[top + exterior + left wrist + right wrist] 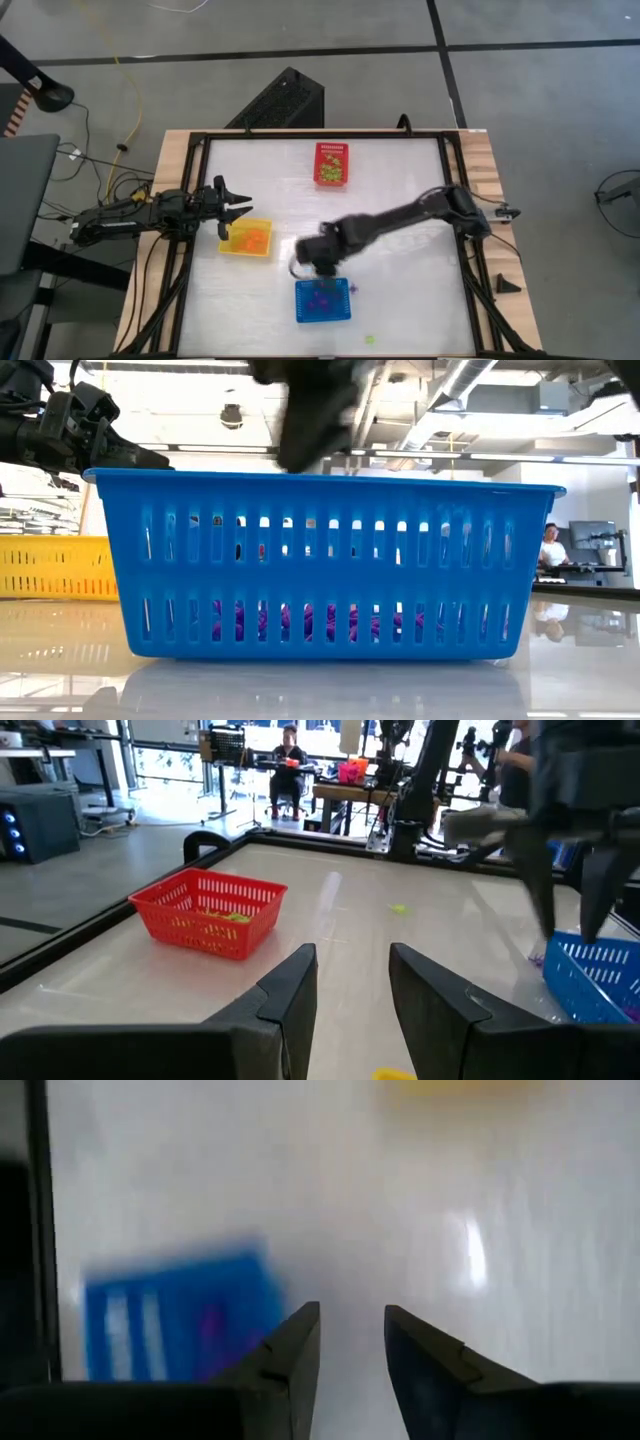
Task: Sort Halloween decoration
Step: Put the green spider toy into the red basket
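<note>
With your right gripper (318, 262) just beyond the blue basket (323, 301), fingers apart and empty, target the stray purple trinket (353, 288) beside its rim.

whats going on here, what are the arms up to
Two robot arms are sorting tiny plastic trinkets into baskets by colour. The right gripper hangs open and empty at the far rim of the blue basket, which holds purple pieces. The left gripper waits open beside the yellow basket with orange pieces in it. The red basket holds light green ones. Two green trinkets lie loose on the table, not yet sorted.
</note>
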### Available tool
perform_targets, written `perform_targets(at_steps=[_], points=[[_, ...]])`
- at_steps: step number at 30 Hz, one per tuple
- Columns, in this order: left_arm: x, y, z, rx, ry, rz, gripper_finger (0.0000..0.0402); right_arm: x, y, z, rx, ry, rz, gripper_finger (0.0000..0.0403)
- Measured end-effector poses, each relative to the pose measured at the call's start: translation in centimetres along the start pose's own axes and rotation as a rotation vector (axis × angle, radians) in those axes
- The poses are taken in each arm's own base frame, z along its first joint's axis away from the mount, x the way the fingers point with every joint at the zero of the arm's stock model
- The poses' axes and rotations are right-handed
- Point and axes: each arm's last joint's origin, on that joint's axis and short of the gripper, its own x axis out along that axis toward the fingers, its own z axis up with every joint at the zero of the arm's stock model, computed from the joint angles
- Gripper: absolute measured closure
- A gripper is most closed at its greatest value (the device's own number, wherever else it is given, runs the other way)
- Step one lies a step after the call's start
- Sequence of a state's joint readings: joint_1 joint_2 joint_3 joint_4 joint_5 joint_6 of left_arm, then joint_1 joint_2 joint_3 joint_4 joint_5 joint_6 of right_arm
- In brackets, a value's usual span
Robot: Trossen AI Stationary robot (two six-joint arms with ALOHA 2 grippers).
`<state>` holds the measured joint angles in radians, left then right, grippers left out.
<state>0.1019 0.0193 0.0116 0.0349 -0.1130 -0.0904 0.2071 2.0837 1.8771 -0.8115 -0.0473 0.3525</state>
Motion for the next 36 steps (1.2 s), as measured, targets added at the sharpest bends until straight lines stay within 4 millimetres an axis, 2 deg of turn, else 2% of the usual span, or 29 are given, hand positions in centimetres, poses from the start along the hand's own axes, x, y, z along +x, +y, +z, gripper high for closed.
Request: perform_targets(at_steps=[4, 7, 15, 19, 23, 29, 33, 36], points=[[0.0, 0.0, 0.0, 0.000, 0.001, 0.000, 0.0285, -2.2, 3.8, -4.0, -0.072, 0.205, -0.093, 0.0264], [0.0, 0.0, 0.0, 0.000, 0.001, 0.000, 0.0285, -3.0, 7.1, -6.8, -0.083, 0.271, -0.151, 0.0266], [0.0, 0.0, 0.0, 0.000, 0.001, 0.000, 0.0285, -3.8, 16.9, -14.1, -0.049, 0.134, -0.195, 0.0266], [0.0, 0.0, 0.0, 0.000, 0.001, 0.000, 0.0285, -3.7, 20.4, -18.1, -0.064, 0.073, -0.220, 0.0266], [0.0, 0.0, 0.0, 0.000, 0.001, 0.000, 0.0285, -3.1, 21.9, -20.3, -0.042, -0.006, -0.256, 0.0265], [0.0, 0.0, 0.0, 0.000, 0.000, 0.000, 0.0285, -0.3, 23.1, -21.9, -0.075, -0.129, -0.311, 0.0265], [0.0, 0.0, 0.0, 0.000, 0.000, 0.000, 0.0285, 2.4, 23.3, -23.7, -0.082, -0.101, -0.357, 0.0265], [0.0, 0.0, 0.0, 0.000, 0.001, 0.000, 0.0285, 2.9, 23.5, -24.4, -0.059, -0.105, -0.363, 0.0265]])
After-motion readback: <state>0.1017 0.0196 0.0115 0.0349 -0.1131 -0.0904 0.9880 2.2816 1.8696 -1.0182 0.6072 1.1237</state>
